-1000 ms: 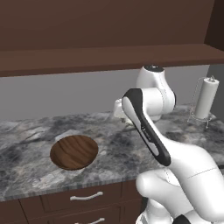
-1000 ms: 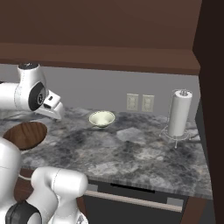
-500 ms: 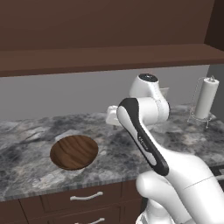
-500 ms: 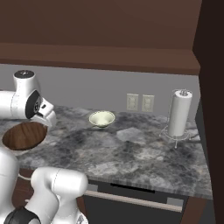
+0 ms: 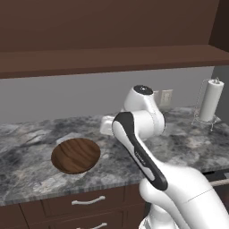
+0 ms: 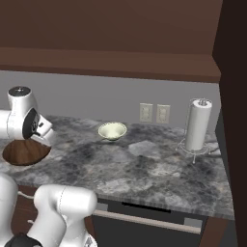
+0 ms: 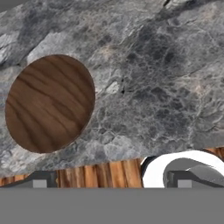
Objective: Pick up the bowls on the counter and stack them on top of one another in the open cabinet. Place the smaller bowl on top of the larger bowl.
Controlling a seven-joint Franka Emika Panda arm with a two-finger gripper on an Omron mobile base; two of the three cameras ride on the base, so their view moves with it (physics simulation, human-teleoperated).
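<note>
Grey marbled tabletop (image 5: 27, 174) beneath the open cabinet (image 5: 107, 58), with the larger bowl (image 5: 76, 154) as landmark. This wide wood-grain bowl sits upright on the stone, near the front edge. The hand (image 7: 109, 181) hovers above the tabletop beside the larger bowl, its fingers (image 7: 40, 180) spread wide and grasping nothing. The smaller bowl (image 6: 112, 130), pale cream-green, stands well apart from the larger bowl, toward the wall outlets (image 6: 154, 113). A paper towel holder (image 6: 197, 126) stands farther still.
</note>
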